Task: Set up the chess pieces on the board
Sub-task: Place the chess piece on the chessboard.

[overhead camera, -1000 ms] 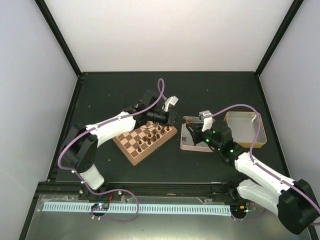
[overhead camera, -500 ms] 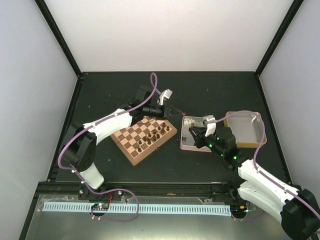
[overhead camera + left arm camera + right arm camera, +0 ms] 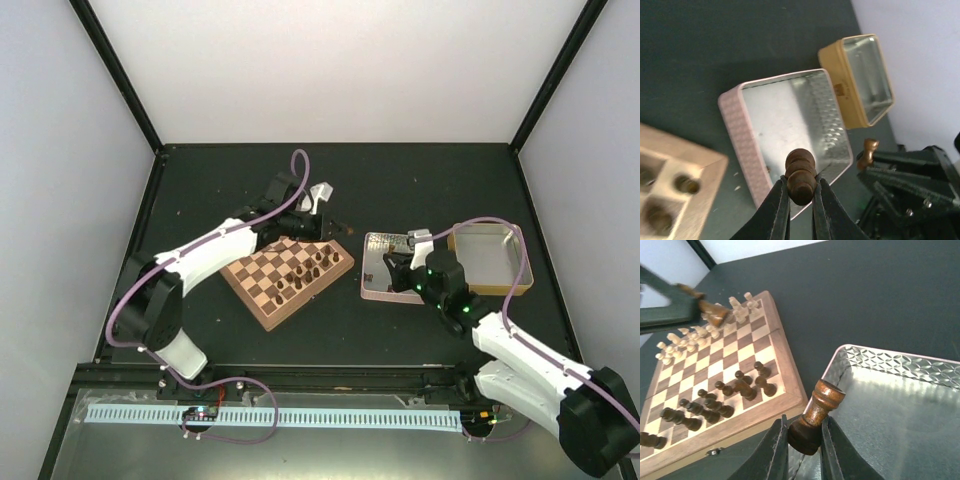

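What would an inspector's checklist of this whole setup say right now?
Surface: dark table.
Job's things: board carries dark chess pieces near one edge, pale pieces opposite.
Clutter: silvery tin beside the board; tan tray beyond it.
Grippers: left gripper shut on a dark piece; right gripper shut on a dark rook near the tin's rim.
Cables: purple cables loop along both arms.
Surroundings: white walls, black frame posts.

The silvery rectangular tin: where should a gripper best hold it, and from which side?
Probably the thin upright wall of the silvery rectangular tin, from above, one finger inside, one outside: it lies open side up and looks too wide to span.
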Controlling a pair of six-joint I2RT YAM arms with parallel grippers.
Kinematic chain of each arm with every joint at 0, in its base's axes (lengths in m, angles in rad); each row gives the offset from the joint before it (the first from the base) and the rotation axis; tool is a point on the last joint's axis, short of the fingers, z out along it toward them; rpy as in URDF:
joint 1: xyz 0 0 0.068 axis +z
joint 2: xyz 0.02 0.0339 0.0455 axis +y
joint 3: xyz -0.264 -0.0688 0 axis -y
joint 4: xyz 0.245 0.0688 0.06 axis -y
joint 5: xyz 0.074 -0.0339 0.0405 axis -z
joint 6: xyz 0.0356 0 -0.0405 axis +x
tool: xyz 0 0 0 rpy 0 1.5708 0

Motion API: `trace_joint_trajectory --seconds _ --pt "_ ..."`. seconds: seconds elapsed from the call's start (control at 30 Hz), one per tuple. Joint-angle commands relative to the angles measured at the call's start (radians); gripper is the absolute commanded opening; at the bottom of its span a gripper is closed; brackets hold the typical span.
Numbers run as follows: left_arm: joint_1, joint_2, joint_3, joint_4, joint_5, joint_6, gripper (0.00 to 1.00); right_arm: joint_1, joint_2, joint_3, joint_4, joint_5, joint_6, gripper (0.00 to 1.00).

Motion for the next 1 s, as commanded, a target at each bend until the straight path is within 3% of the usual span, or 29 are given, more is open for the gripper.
trace_joint_trajectory --seconds 0.0,0.23,0.47,0.97 --pt "-0.005 -0.14 -0.022 -0.204 -0.233 0.13 0.01 0.001 0.055 0.045 -0.026 0.078 0.037 0.09" --pt "-0.004 -0.348 -0.154 -0.456 -0.519 0.185 0.02 0.001 0.158 0.087 -0.053 0.112 0.052 0.09" --pt "-0.007 -0.512 -0.24 -0.615 -0.575 0.182 0.01 0.001 0.225 0.098 -0.034 0.1 0.056 0.09" --pt "-0.149 -0.392 -0.314 -0.567 -0.646 0.212 0.02 0.001 0.279 0.109 -0.031 0.106 0.059 0.09"
